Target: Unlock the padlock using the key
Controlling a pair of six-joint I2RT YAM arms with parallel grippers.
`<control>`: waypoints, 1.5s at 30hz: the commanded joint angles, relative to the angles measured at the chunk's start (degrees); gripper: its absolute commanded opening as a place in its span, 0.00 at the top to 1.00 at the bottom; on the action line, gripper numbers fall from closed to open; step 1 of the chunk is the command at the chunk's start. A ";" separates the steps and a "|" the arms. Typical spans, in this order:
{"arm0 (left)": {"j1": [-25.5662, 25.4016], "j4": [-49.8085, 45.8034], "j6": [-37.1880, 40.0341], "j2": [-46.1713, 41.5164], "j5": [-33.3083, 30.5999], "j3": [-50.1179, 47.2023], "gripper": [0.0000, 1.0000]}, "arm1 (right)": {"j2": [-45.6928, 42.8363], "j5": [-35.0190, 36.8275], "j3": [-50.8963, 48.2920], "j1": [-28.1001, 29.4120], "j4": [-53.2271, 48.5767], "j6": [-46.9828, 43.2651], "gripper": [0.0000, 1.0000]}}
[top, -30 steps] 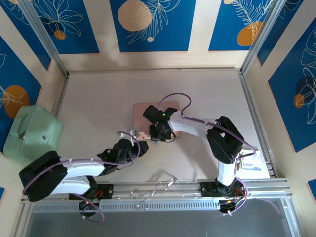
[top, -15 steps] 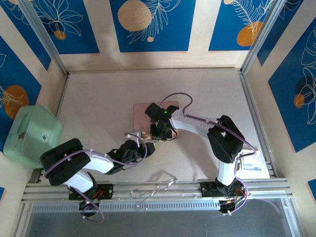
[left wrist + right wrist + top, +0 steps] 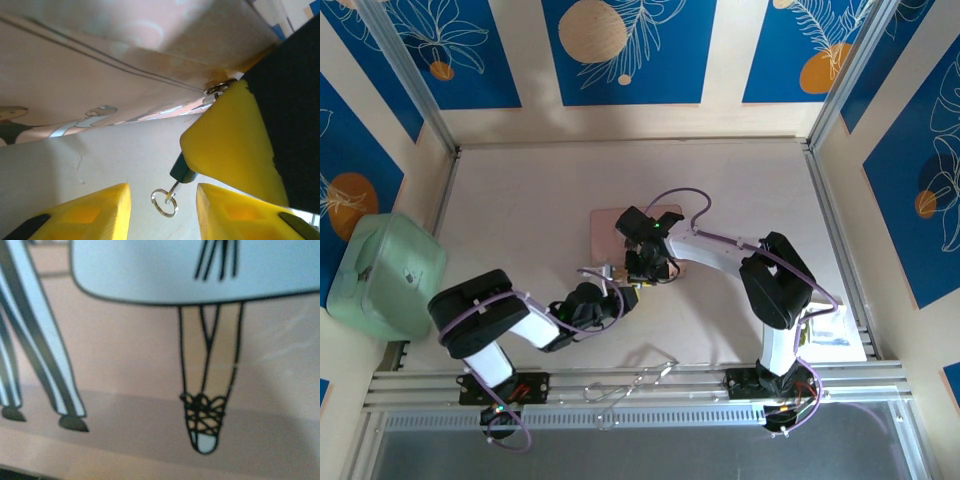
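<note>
Straddling a ring (image 3: pixel 164 203), left claw (image 3: pixel 160 211) agape.

Pink tin (image 3: pixel 608 228) on beige table (image 3: pixel 520 200)

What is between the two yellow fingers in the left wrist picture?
A small metal ring joined to a dark green stub, seen in the left wrist view.

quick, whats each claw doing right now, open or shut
left claw: open; a small ring sits in the gap, not gripped.
right claw: shut on something; it is down at the pink tin edge.
</note>
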 commanded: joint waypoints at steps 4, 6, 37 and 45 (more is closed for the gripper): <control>0.69 3.14 0.10 2.18 2.32 1.85 0.65 | 0.18 -2.75 -0.42 -0.38 0.24 -0.33 1.00; 0.75 3.17 0.02 2.38 2.47 1.98 0.67 | 0.18 -2.90 -0.48 -0.45 0.42 -0.28 1.00; 3.68 16.36 -8.75 9.58 7.10 -0.12 1.00 | -25.94 -4.68 -33.95 -4.98 42.61 6.38 0.39; 4.47 21.42 -11.05 11.05 8.62 -1.36 1.00 | -22.50 -6.20 -34.46 -5.12 45.60 2.19 0.37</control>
